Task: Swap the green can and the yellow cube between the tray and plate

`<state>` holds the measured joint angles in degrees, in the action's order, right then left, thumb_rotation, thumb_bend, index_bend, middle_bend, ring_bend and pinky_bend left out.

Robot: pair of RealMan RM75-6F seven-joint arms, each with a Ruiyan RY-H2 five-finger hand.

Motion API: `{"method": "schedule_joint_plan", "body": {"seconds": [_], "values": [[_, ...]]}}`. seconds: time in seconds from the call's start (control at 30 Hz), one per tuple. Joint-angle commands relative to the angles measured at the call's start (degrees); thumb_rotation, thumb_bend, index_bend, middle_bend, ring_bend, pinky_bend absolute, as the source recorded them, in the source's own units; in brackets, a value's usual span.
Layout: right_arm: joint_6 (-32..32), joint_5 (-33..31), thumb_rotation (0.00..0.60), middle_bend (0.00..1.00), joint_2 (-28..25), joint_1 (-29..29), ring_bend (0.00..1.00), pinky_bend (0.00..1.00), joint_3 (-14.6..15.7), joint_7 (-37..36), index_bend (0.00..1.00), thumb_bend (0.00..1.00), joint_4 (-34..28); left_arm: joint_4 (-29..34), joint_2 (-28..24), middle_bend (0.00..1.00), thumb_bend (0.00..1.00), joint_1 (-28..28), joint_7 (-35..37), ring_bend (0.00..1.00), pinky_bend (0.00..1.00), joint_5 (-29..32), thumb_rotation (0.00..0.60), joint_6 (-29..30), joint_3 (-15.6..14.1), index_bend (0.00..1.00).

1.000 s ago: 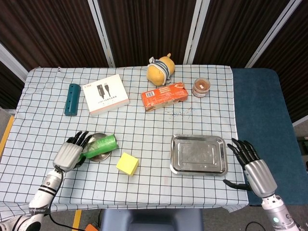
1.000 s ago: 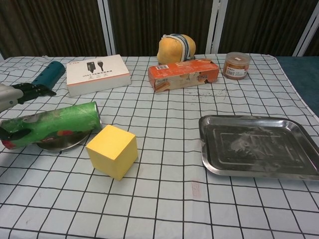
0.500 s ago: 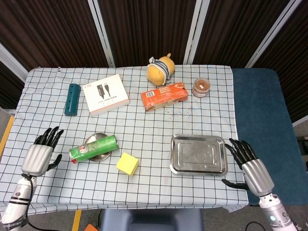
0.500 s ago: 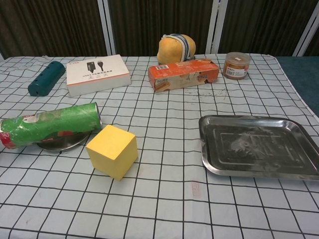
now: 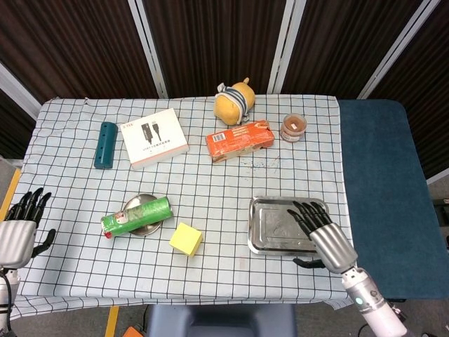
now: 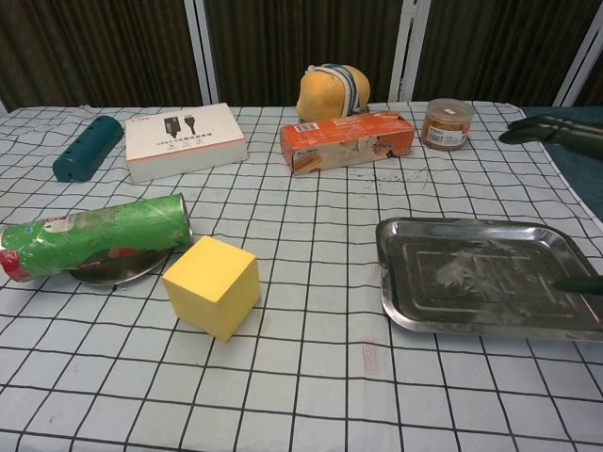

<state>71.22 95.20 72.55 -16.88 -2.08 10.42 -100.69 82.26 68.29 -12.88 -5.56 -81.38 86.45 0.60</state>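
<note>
Nearest in, the right hand [image 5: 324, 237] hovers over the tray [image 5: 264, 236] with fingers spread, holding nothing — the tray itself bare metal. The left hand [image 5: 15, 234] hangs off the tabletop's [image 5: 210, 182] left edge, fingers apart, empty too. The yellow cube [image 5: 186, 239] sits on the cloth just beside the plate [image 5: 133, 206], and the green can [image 5: 136, 215] lies on its side across that plate.

Both views were bright and evenly lit from overhead, with only short, soft shadows under the yellow cube [image 6: 212, 285] and the green can [image 6: 94, 234]. The metal tray [image 6: 405, 312] carried dull glare patches. Focus was sharp across the checked tablecloth [image 5: 210, 182]; the dark curtains [image 5: 210, 42] behind stayed dim.
</note>
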Motion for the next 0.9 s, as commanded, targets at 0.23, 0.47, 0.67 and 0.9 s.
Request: {"method": "schedule_joint_plan", "body": {"seconds": [0.23,0.47,0.67,0.9], "values": [[-18.72,-11.25,0.6,0.0,7.87,-12.66,0.0,0.0,-4.91,7.11,0.0,0.07,-4.67,0.26,-0.06,0.0,0.39,0.36,-0.8,0.0,0.2,-0.44,0.6,-2.19,0.17,0.0],[-23.11,-18.7,0.6,0.03,14.2,-18.44,0.02,0.0,-7.72,11.89,0.07,0.07,-1.35,0.19,-0.17,0.0,0.39,0.67,-0.11,0.0,0.2,0.54,0.6,-3.49,1.06,0.0],[-25.02,-24.87,0.6,0.04,19.86,-23.17,0.02,0.0,-10.05,14.63,0.11,0.07,3.6,0.37,-0.33,0.0,0.39,0.9,0.28,0.0,0.2,0.17,0.6,-3.85,1.39,0.0],[-27.44,-33.3,0.6,0.08,25.12,-28.88,0.04,0.0,-12.43,16.68,0.17,0.07,9.65,0.36,-0.6,0.0,0.39,1.27,1.42,0.0,0.2,0.64,0.6,-4.29,2.15,0.0]]}}
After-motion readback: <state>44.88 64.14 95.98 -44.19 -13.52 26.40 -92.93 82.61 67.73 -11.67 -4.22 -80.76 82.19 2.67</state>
